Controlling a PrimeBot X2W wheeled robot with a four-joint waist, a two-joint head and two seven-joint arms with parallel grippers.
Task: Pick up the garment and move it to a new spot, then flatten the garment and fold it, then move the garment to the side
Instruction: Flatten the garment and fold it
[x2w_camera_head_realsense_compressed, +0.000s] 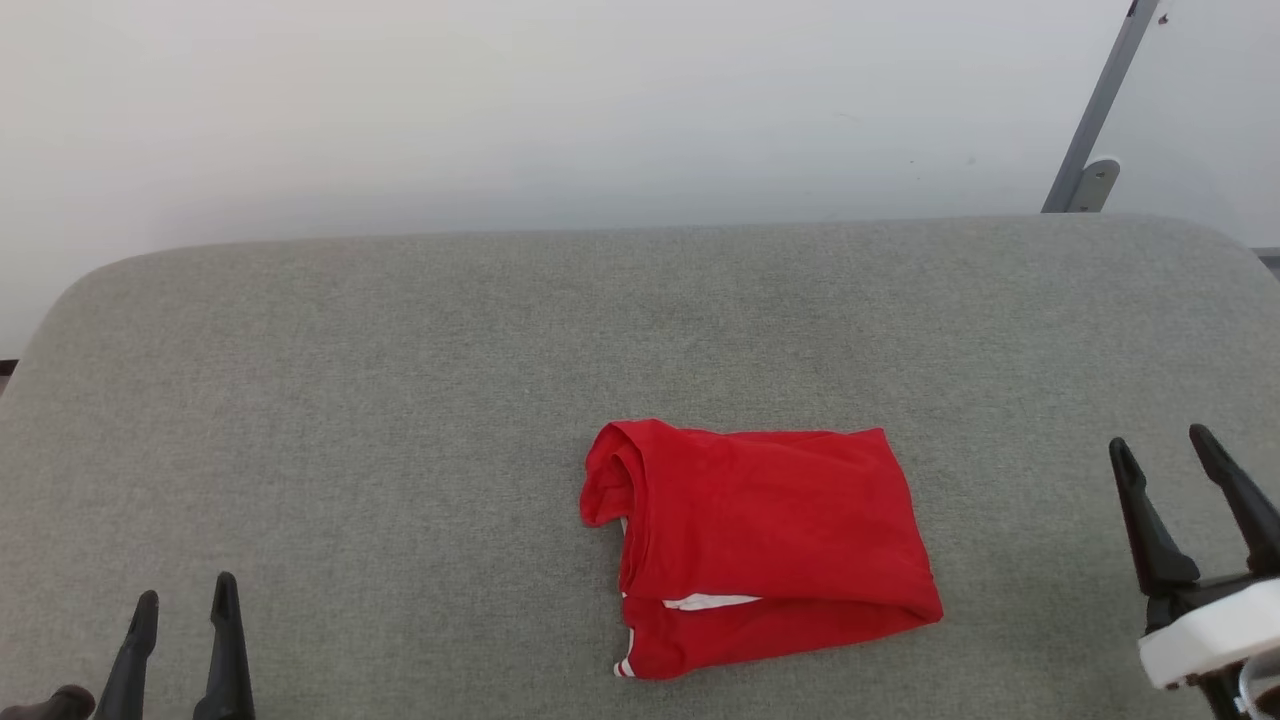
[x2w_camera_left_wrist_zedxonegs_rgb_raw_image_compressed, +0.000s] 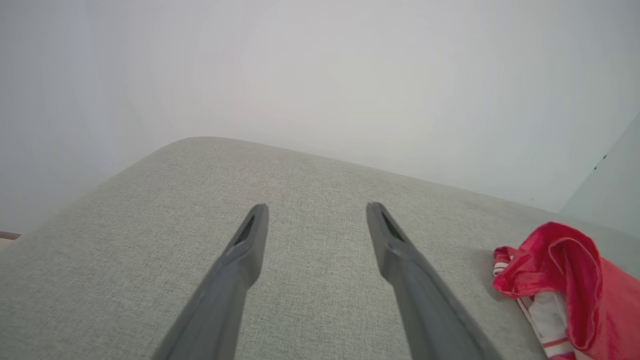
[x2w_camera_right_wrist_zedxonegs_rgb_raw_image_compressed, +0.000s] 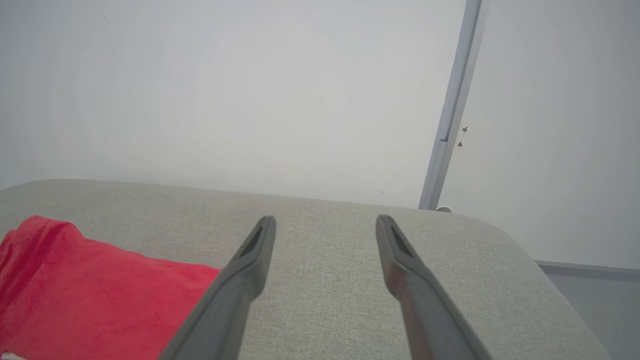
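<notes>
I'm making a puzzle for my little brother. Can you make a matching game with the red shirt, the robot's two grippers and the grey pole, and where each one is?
Things:
1. garment
2. left gripper
3. right gripper
4. grey pole

Places in the head view:
A. upper right, slanting up in front of the wall
B. lower left corner, fingers open, holding nothing
C. lying folded on the grey padded surface, between the two grippers
D. right edge, fingers open, holding nothing

Pairs: 1-C, 2-B, 3-D, 4-A
</notes>
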